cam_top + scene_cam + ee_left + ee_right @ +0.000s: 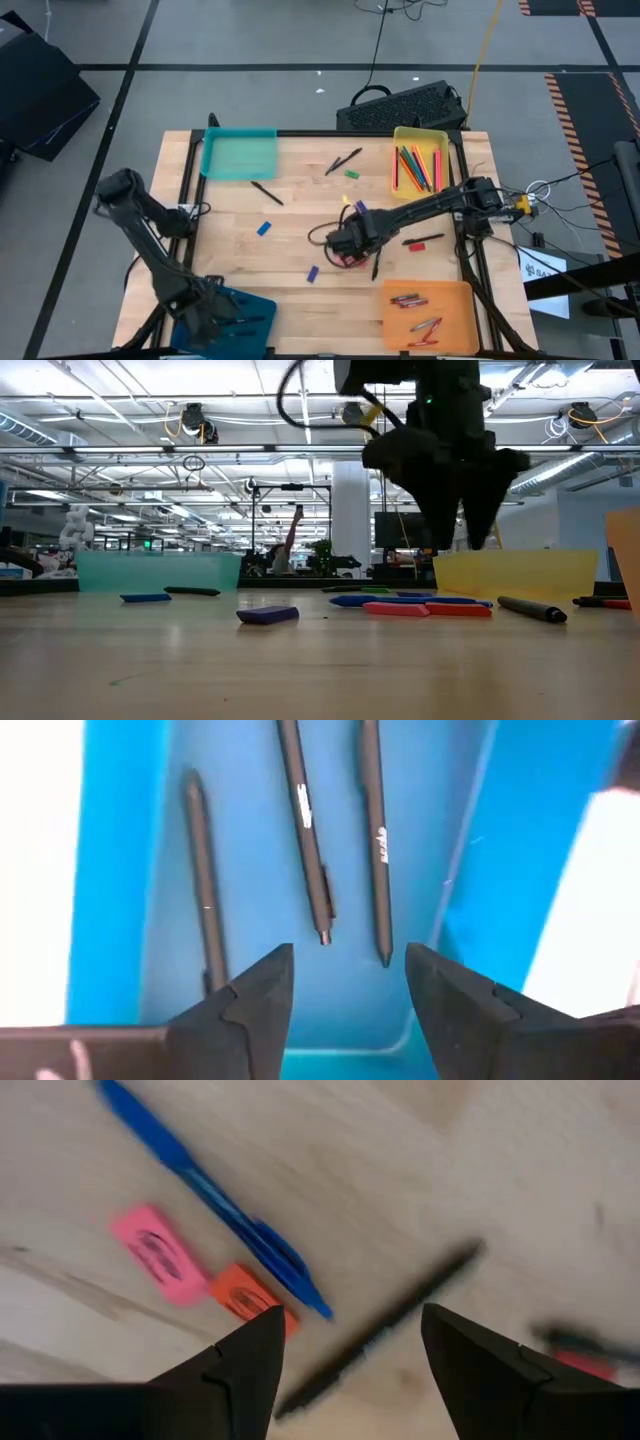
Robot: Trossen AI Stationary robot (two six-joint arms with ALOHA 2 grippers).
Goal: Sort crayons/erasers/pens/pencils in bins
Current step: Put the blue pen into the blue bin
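Note:
My right gripper hangs open over the middle of the table, fingers pointing down, touching nothing. Below it lie a blue pen, a pink eraser, an orange-red eraser and a black pen, all flat on the wood. My left gripper stands open above the dark blue bin at the near left. Three black pens lie inside that bin. The yellow bin holds pencils, and the orange bin holds crayons.
The teal bin sits at the far left. Loose on the wood are black pens, a green eraser, blue erasers and a red piece. A black case lies beyond the far edge.

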